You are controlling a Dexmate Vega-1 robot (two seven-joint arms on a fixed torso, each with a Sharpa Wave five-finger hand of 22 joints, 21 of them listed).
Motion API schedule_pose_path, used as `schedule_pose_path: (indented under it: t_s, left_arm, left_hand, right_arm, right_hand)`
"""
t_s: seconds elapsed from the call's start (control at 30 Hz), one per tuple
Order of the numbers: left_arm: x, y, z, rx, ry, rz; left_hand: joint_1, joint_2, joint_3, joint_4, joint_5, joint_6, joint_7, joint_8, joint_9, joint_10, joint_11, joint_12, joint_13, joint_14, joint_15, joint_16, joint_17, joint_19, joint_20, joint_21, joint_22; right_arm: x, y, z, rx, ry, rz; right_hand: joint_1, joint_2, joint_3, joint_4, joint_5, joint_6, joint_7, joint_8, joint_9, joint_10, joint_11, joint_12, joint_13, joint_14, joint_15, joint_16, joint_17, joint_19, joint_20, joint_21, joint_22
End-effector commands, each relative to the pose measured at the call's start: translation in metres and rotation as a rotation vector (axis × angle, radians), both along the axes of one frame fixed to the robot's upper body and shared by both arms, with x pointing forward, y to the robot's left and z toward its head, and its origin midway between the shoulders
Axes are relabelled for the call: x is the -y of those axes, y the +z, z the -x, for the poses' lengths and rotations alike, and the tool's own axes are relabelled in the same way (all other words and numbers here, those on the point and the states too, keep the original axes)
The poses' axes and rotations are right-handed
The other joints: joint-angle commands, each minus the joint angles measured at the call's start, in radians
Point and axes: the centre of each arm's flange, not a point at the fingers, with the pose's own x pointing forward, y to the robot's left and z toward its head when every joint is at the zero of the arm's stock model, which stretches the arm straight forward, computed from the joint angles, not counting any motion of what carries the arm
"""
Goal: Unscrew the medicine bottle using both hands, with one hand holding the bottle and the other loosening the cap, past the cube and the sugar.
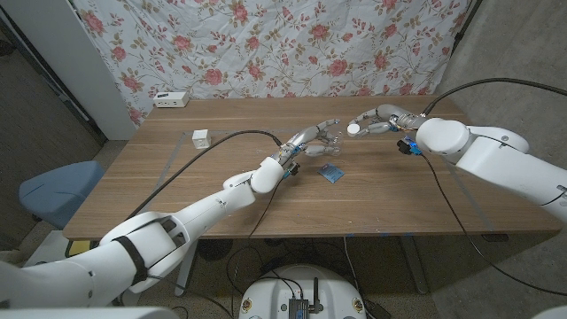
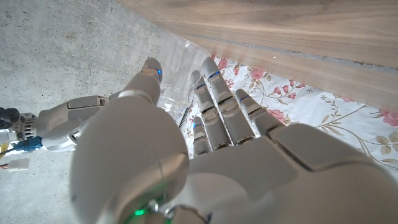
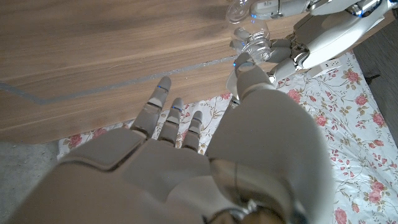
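Seemingly cap already off: left hand (image 1: 312, 140) fingers curled round clear bottle (image 1: 326, 148) above counter (image 1: 177, 177); right hand (image 1: 383, 121) pinched white cap (image 1: 353, 128). Next, probably set both down.

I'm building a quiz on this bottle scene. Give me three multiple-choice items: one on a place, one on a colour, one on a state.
1. Where does the blue sugar packet lie?
A. On the floor
B. On the table, just on the robot's side of the left hand
C. On top of the cube

2. What colour is the cube?
A. White
B. Red
C. Black

3. What is the left hand doing?
A. Resting palm-down on the table
B. Pressing the cube
C. Holding the clear bottle

Answers: 1 B, as the sugar packet lies on the table below the left hand in the head view; 2 A, as the cube is white; 3 C, as the bottle sits between its thumb and fingers.
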Motion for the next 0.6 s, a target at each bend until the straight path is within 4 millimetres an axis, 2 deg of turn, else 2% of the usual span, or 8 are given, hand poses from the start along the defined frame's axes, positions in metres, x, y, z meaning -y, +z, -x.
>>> schedule_pose_path:
  t_s: [0.03, 0.23, 0.6]
  left_arm:
    - [-0.006, -0.001, 0.006, 0.009, 0.024, 0.015]
    - [-0.013, 0.001, 0.012, 0.022, 0.044, 0.031]
    - [-0.018, -0.002, 0.026, 0.043, 0.061, 0.022]
  left_hand:
    - [0.006, 0.013, 0.011, 0.006, 0.004, 0.008, -0.004, -0.001, 0.001, 0.073, -0.069, 0.007, 0.002, 0.011, -0.082, 0.002, 0.003, 0.006, -0.119, -0.002, 0.0]
    - [0.006, 0.012, 0.011, 0.006, 0.004, 0.009, -0.003, 0.0, 0.001, 0.073, -0.064, 0.007, 0.002, 0.011, -0.082, 0.001, 0.003, 0.007, -0.119, -0.002, 0.0]
    - [0.006, 0.012, 0.011, 0.006, 0.004, 0.011, -0.004, 0.0, 0.001, 0.072, -0.069, 0.007, 0.002, 0.01, -0.083, 0.001, 0.003, 0.006, -0.119, -0.002, 0.0]
  right_arm:
    - [0.012, -0.002, 0.0, -0.006, -0.011, -0.043]
    - [0.019, -0.006, 0.0, -0.016, -0.022, -0.068]
    - [0.026, -0.012, -0.003, -0.022, -0.033, -0.101]
  right_hand:
    - [-0.009, -0.002, -0.007, 0.001, -0.004, 0.016, 0.021, 0.005, 0.005, 0.0, 0.007, 0.006, 0.002, 0.007, 0.008, 0.009, -0.001, 0.008, 0.008, 0.003, 0.001]
    - [-0.014, -0.006, -0.011, 0.002, -0.005, 0.018, 0.022, 0.004, 0.005, 0.002, 0.012, 0.006, 0.002, 0.01, 0.009, 0.01, -0.001, 0.012, 0.012, 0.004, 0.001]
    - [-0.02, -0.007, -0.014, 0.002, -0.005, 0.023, 0.026, 0.004, 0.006, 0.005, 0.013, 0.006, 0.002, 0.014, 0.009, 0.011, -0.001, 0.017, 0.012, 0.004, 0.002]
